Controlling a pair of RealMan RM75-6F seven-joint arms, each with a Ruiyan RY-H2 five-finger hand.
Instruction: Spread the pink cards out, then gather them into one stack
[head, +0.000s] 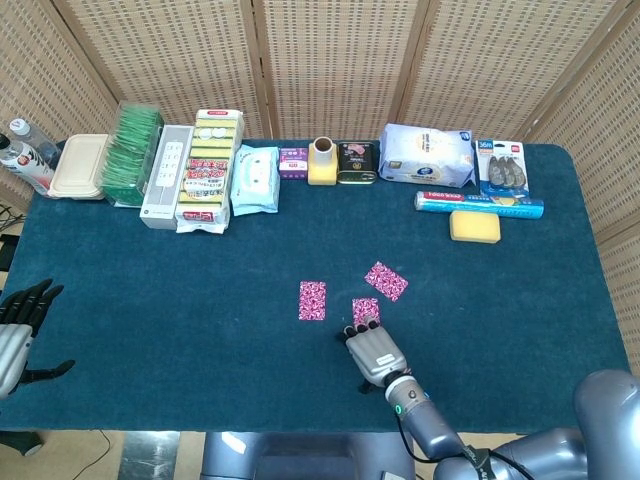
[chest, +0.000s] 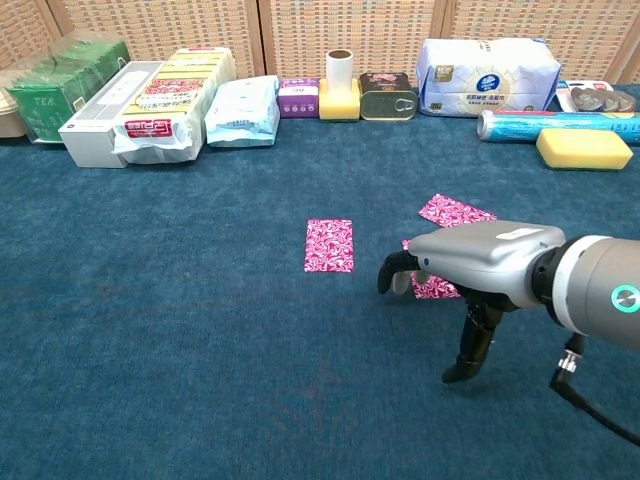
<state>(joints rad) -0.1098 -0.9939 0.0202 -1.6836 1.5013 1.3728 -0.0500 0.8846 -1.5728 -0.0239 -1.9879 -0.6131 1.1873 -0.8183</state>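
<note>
Three pink patterned cards lie apart on the blue cloth. The left card (head: 312, 300) (chest: 330, 245) lies alone. The far card (head: 386, 281) (chest: 455, 211) lies to the right. My right hand (head: 372, 350) (chest: 470, 265) partly covers the near edge of the middle card (head: 366, 311) (chest: 434, 286). Its fingers (chest: 396, 272) bend down to the cloth just left of that card and hold nothing; its thumb hangs down toward the cloth. My left hand (head: 15, 335) hovers over the table's near left part, fingers spread and empty.
A row of goods lines the far edge: green tea packs (head: 133, 152), a white box (head: 166, 175), wipes (head: 254, 180), a can (head: 356, 162), a tissue pack (head: 427, 155), a blue roll (head: 480, 205) and a yellow sponge (head: 474, 226).
</note>
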